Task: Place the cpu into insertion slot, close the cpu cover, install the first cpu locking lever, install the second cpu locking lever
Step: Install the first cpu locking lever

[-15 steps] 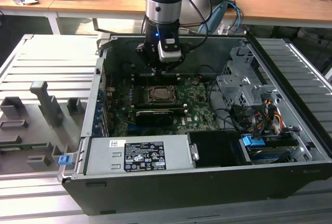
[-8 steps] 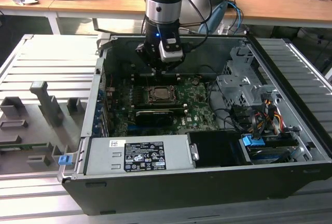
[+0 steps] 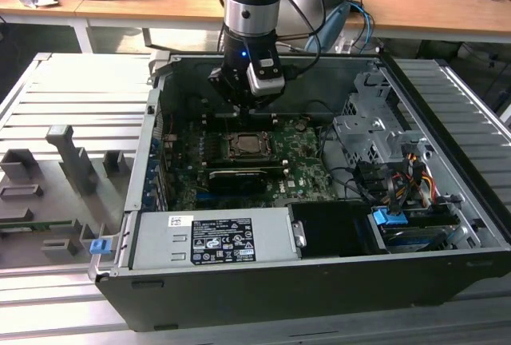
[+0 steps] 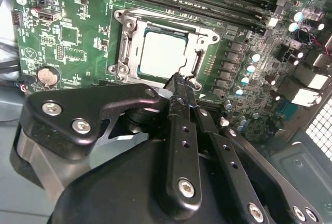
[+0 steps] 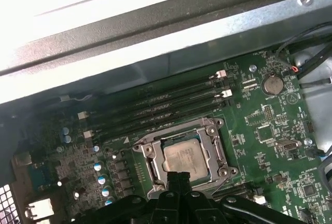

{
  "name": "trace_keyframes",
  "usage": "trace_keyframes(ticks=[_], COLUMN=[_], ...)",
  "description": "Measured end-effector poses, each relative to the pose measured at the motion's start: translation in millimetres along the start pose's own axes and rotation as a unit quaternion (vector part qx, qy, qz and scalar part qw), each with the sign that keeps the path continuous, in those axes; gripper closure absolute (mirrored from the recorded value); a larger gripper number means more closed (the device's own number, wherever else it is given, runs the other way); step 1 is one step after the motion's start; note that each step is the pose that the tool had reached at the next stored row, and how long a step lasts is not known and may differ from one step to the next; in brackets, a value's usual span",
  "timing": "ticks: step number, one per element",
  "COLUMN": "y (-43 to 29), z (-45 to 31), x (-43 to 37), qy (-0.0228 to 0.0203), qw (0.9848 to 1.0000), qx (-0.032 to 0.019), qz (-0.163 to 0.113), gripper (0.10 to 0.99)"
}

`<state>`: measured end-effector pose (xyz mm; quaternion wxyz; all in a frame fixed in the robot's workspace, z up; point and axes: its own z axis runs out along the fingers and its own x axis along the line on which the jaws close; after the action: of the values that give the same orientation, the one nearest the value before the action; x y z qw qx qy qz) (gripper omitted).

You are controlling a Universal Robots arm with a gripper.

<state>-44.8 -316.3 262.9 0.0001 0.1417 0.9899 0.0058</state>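
Observation:
The cpu [image 4: 163,53] [image 5: 181,156], a pale silver square, lies flat in the insertion slot [image 3: 246,147] on the green motherboard [image 4: 67,32]. The cpu cover [image 4: 206,40] [image 5: 211,149], a silver frame, lies down around the chip's face. My gripper [image 4: 179,81] [image 5: 179,176] is shut with nothing between its black fingers. Its tip hangs at one edge of the socket frame; I cannot tell if it touches. In the exterior view the gripper [image 3: 243,113] stands just behind the socket, inside the open computer case. The locking levers' position is too fine to make out.
Long black memory slots [image 5: 166,105] run beside the socket, toward the case wall [image 5: 155,42]. A coin battery [image 5: 272,84] sits on the board. The case also holds a power supply [image 3: 211,241], a black card [image 3: 237,177], a drive cage [image 3: 367,129] and cables [image 3: 391,185].

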Motion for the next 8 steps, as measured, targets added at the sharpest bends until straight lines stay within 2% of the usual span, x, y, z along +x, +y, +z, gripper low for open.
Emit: trace_keyframes(ticks=[8], y=[0.0], z=[0.0], x=[0.0], qy=[0.0003], qw=[0.9995], qx=[0.0], qz=[-0.031], gripper=[0.98])
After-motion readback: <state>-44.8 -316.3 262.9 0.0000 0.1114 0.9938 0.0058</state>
